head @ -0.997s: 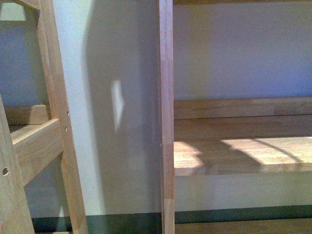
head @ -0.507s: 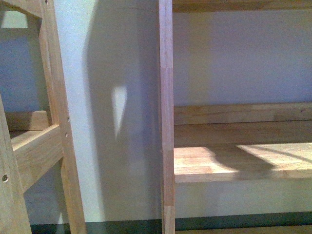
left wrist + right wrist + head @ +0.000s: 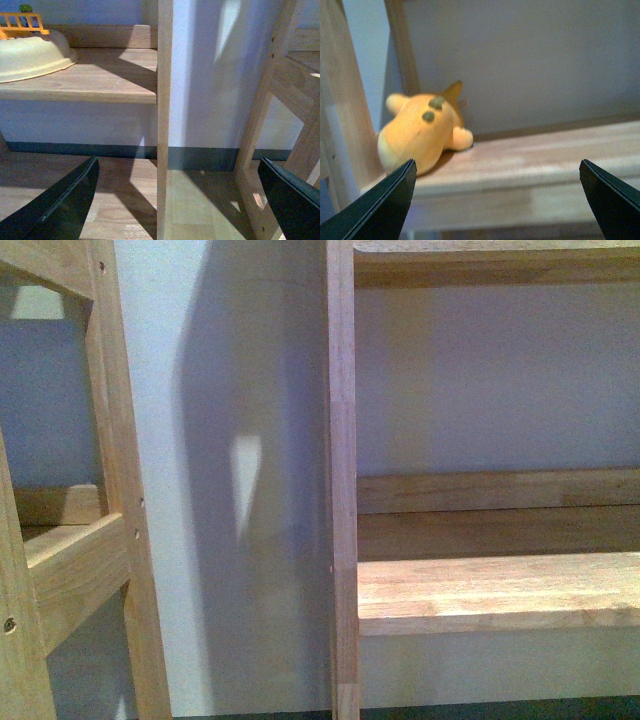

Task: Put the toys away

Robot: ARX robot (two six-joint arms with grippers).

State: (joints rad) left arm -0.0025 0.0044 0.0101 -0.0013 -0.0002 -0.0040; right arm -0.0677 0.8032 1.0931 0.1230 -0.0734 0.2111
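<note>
While nothing is held between them, the dark fingers (image 3: 375, 210) of the right gripper (image 3: 495, 205) are seen spread wide apart at the two lower corners of the right wrist view. Beyond them, the yellow-orange plush toy (image 3: 422, 131) is found lying on a wooden shelf board (image 3: 545, 160), tucked into the corner against an upright wooden post (image 3: 345, 125) and close to the pale back wall (image 3: 530, 65); two small dull bumps are shown on its rounded body, and it is somewhat blurred.

Likewise the left gripper (image 3: 182, 202) is seen with its dark fingers (image 3: 60, 205) wide apart and empty, pointed at a vertical wooden post (image 3: 164, 115) standing on a wooden floor (image 3: 195, 210). A cream bowl-shaped object (image 3: 32, 56) with an orange fence-like piece (image 3: 22, 22) on it rests on a shelf (image 3: 100, 80) beside that post.

From the front view, only a bare wooden shelf (image 3: 495, 590), its side upright (image 3: 342, 480) and a slanted wooden frame (image 3: 85, 540) are shown against the wall; neither arm is visible there.
</note>
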